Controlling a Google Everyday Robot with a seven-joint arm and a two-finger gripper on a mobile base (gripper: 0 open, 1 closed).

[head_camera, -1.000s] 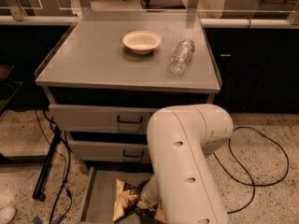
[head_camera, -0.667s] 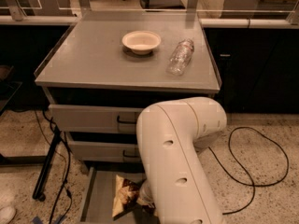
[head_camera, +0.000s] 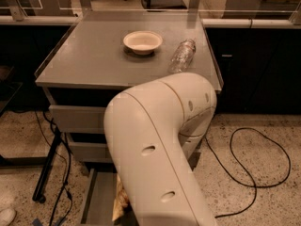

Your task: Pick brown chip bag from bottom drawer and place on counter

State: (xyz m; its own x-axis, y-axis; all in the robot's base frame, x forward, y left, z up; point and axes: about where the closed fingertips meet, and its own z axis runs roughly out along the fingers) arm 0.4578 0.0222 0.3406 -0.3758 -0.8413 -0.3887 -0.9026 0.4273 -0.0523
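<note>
The brown chip bag [head_camera: 120, 202] is down in the bottom drawer [head_camera: 98, 197], just a tan sliver peeking out past my arm [head_camera: 160, 145]. The gripper is somewhere down there behind the arm, totally hidden, so I can't tell if it's clenched or released. The bag looks light, crinkly and easy to crush, so I'd pinch an edge or corner, not the middle. There's open room left of it in the drawer. The tabletop [head_camera: 89, 60] has open room left of the bowl [head_camera: 143, 41] and bottle [head_camera: 182, 55].
</note>
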